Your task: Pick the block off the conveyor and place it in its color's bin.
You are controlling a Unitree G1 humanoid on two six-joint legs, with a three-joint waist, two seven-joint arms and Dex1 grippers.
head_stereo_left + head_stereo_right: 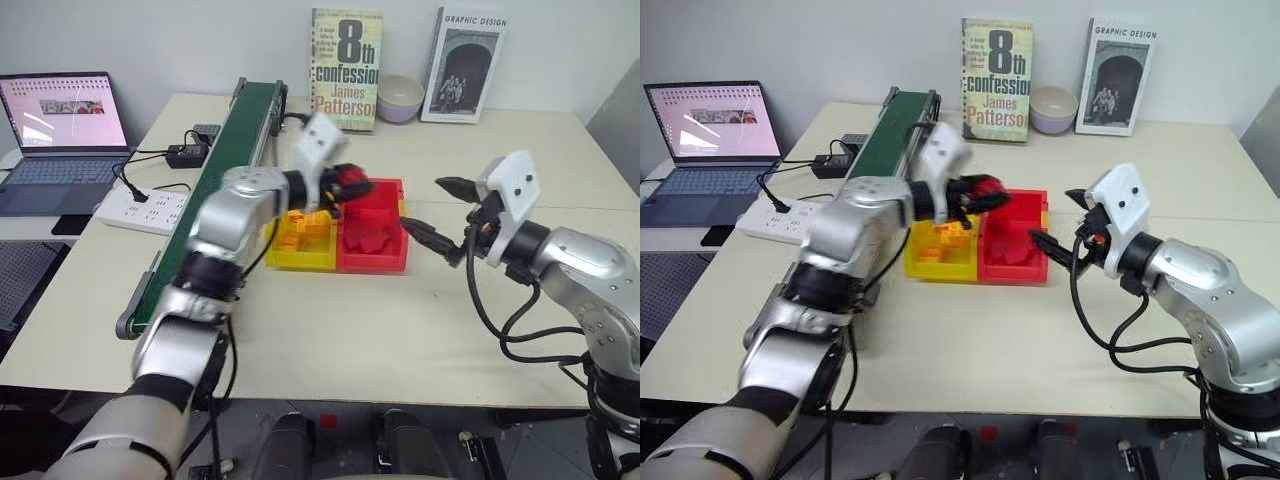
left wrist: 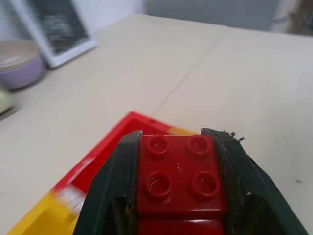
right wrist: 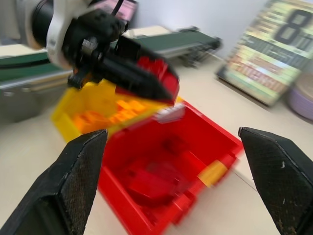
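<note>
- A pale table (image 1: pixel 330 330) fills the scene, seen from the robot's head. The conveyor (image 1: pixel 232 150), a long dark green belt, runs from about 8 o'clock up to 11 o'clock of the table.
- At the table's centre sit two joined bins: the yellow bin (image 1: pixel 300 245) on the robot's left and the red bin (image 1: pixel 372 240) on its right, with a heap of red bricks (image 1: pixel 368 237) inside.
- The left gripper (image 1: pixel 345 187) hangs over the red bin's rim at roughly 10 o'clock of that bin, near the seam with the yellow one. Its jaws are clamped on the block (image 2: pixel 179 178), a red studded brick, studs facing the wrist camera.
- The right gripper (image 1: pixel 435 212) waits beside the red bin at 3 o'clock, jaws spread wide and holding nothing.
- My judgement: the step in hand is the drop. To do it well, carry the block further toward the red bin's middle, away from the yellow side, lower it close to the heap, then open, so it cannot bounce out or land across the divider.
</note>
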